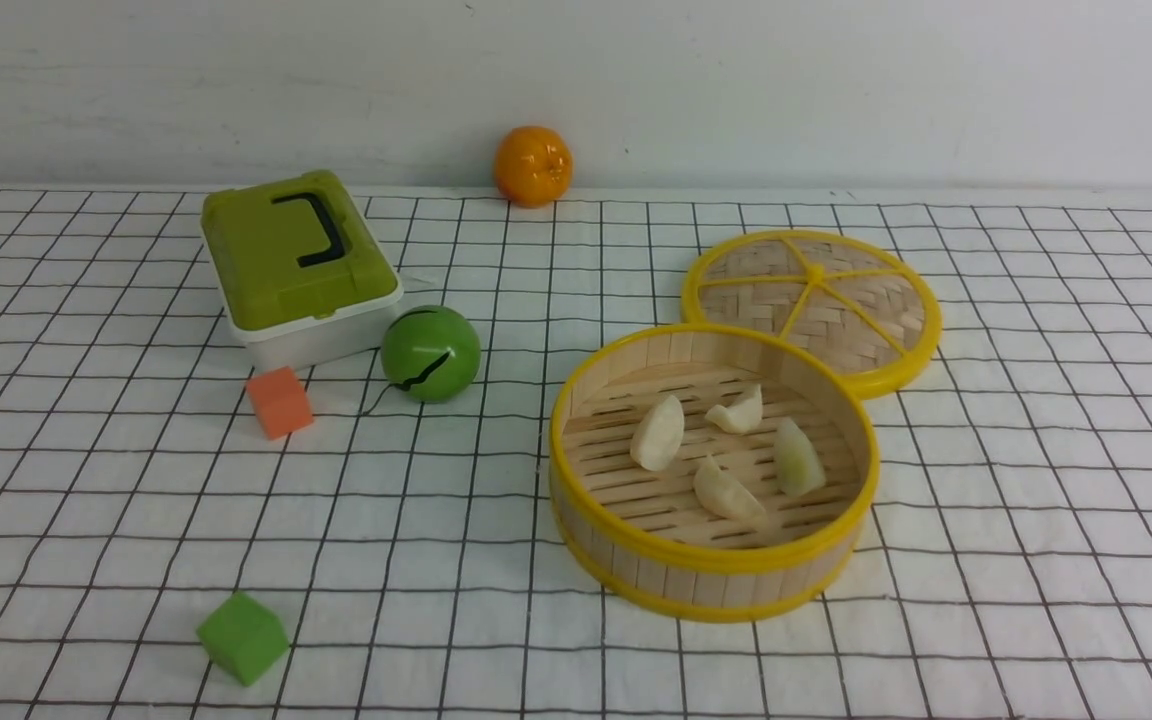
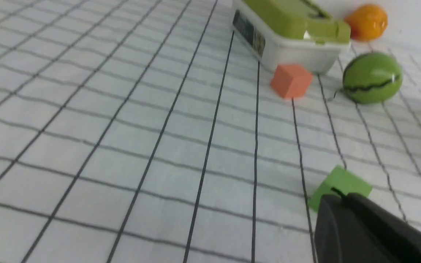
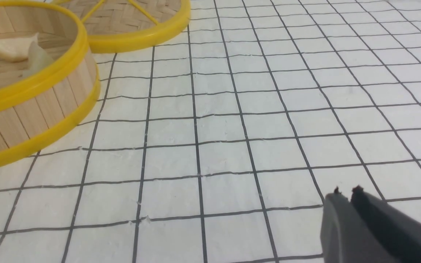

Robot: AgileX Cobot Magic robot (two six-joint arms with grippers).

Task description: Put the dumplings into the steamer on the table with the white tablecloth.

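Background consists of one wall [image 1: 836, 90] standing directly behind the far edge of the table [image 1: 1036, 450]. The wall is plain, off-white to pale grey, with faint horizontal streaks and a few small dark specks. There are no fittings on the stretch in view.

The table is the only furniture seen. Its top is fully covered by a white tablecloth [image 1: 86, 480] printed with a thin black grid. The cloth is slightly wrinkled, so the lines waver, and it runs back to the foot of the wall.

Lighting over the table is even and diffuse, casting only soft, short shadows on the cloth. Its source cannot be seen.
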